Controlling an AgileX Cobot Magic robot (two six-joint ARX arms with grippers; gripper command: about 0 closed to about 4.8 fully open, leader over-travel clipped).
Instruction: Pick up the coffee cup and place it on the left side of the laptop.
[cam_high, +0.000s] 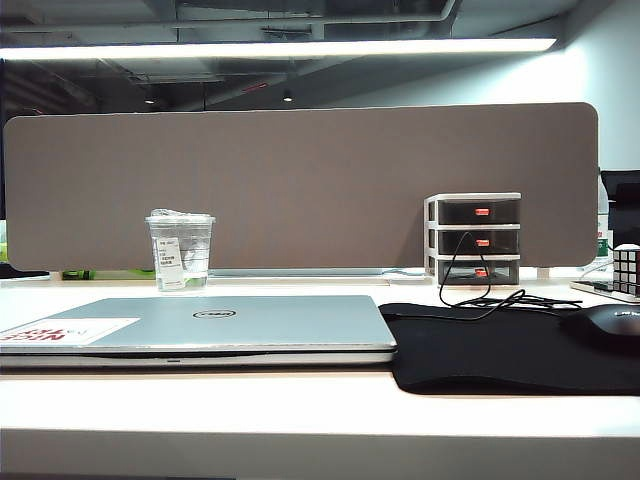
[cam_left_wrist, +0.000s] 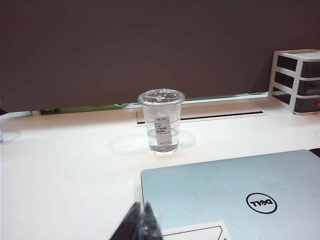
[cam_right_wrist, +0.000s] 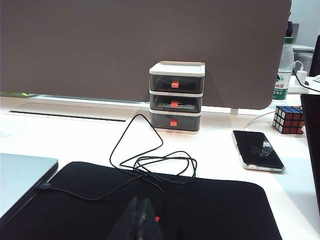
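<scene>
Reaching for the coffee cup (cam_high: 181, 250) is the step in hand; neither claw has gone near it.

Cup: upright on the white worktop (cam_high: 300, 400), left of centre in the exterior view, just behind the laptop's back edge, in front of the brown partition (cam_high: 300, 180). Lid on, white label facing the cameras. In the left wrist view it stands mid-frame (cam_left_wrist: 161, 121), apart from the laptop corner.

Laptop (cam_high: 230, 325): closed, flat, lower left of the exterior view; its left edge runs out of that frame, so the free worktop on that side cannot be seen there. The left wrist view shows bare worktop at left of the lid (cam_left_wrist: 235, 195).

Left claw (cam_left_wrist: 141, 225): bottom edge of its wrist view, fingers pressed together, nothing pinched. Right claw (cam_right_wrist: 140, 222): bottom edge of its wrist view, over the black mouse pad (cam_right_wrist: 200, 210), also looks pressed together and empty.

Doing it well, as judged:
- Left arm is the nearer one; use it.
- Spread the claw wide before closing in.
- Approach level, over the laptop corner without scraping it.
- Take the cup mid-wall, below the lid; thin plastic will likely buckle, so squeeze lightly.
- Keep it upright; it may hold liquid.
- Avoid nudging it toward the partition.
</scene>
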